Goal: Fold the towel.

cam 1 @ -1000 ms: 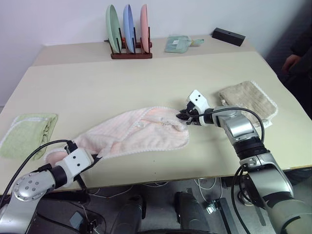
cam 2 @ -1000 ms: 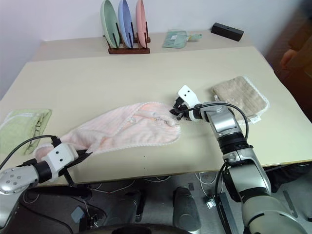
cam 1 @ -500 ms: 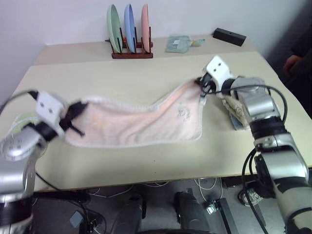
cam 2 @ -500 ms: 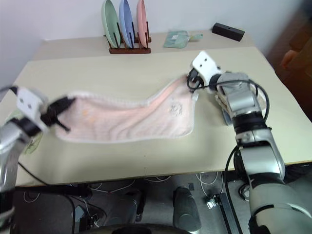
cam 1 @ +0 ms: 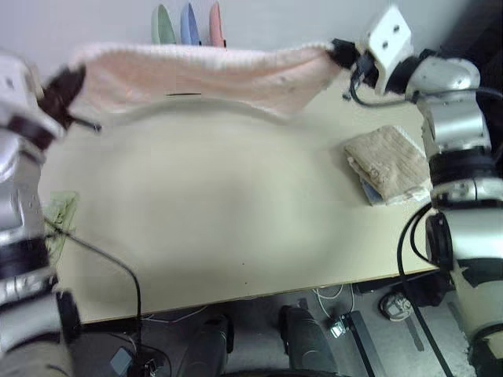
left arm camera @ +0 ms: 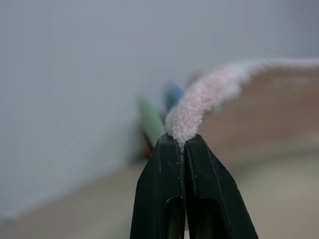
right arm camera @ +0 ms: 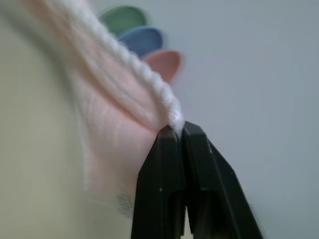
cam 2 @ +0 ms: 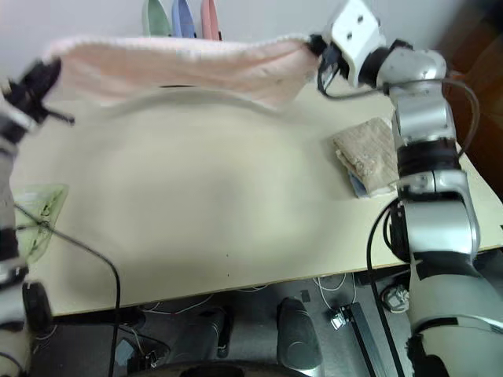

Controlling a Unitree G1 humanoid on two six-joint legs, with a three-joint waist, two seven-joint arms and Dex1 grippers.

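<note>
Now I've got the towel [cam 1: 204, 75] stretched out in the air above the table [cam 1: 220, 212], near its far edge, its lower hem bowed upward in the middle. My left gripper [cam 1: 69, 82] pinches one end, fingers pressed tight on the pink pile; my right gripper [cam 1: 339, 53] nips the other end's white edging. Beside the right arm, the tan cloth [cam 1: 387, 163] lies folded on the table.

The right gripper [right arm camera: 180, 130] has its two black fingers [right arm camera: 162, 179] pressed together, pinching the white edging of the pink towel [right arm camera: 112, 124] at their tips. The cloth hangs away beside the fingers. Beyond the tips stand green, blue and pink plates [right arm camera: 142, 40] against a pale wall [right arm camera: 259, 74].
</note>
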